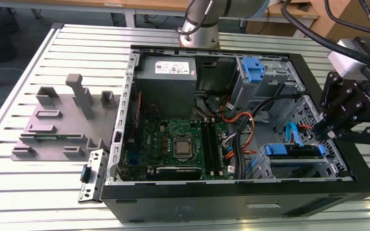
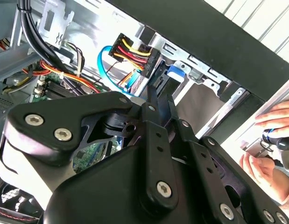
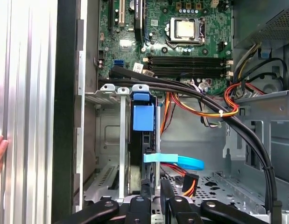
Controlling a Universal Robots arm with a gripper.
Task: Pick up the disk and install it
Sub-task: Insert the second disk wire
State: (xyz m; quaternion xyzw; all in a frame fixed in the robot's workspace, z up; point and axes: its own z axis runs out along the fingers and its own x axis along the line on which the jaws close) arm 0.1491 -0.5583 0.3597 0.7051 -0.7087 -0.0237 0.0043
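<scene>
One open computer case (image 1: 236,202) lies on its side on the slatted metal tabletop (image 1: 31,192), with the green motherboard (image 1: 172,139) facing up and a grey power supply (image 1: 167,72) at the far end. The disk (image 1: 294,150) sits edge-up in the drive cage (image 1: 300,168) at the corner of the case on the exterior view's right, its blue rails showing at both ends. In the first wrist view the disk (image 3: 143,154) stands on edge in a slot of the cage, with a blue rail tab (image 3: 144,116) at its end and a flat blue cable (image 3: 174,160) crossing just beside it. Black cables (image 3: 247,135) and an orange-red wire bundle (image 3: 214,109) run above the bay.

The gripper (image 1: 329,134) hangs over the case wall on the exterior view's right, just above that end of the disk. In the second wrist view the gripper (image 2: 158,100) has its two narrow fingers (image 2: 152,105) drawn close together, nearly parallel, with nothing visibly held between them; their tips reach toward the blue-railed drive edge (image 2: 174,71) and a connector with yellow, red and black wires (image 2: 130,51). Whether the tips touch the disk cannot be told.

A person's hand (image 2: 275,135) rests outside the case beside its black wall. A second blue clip (image 1: 252,70) stands in the far bay, and a grey fixture block (image 1: 63,125) sits on the tabletop on the exterior view's left.
</scene>
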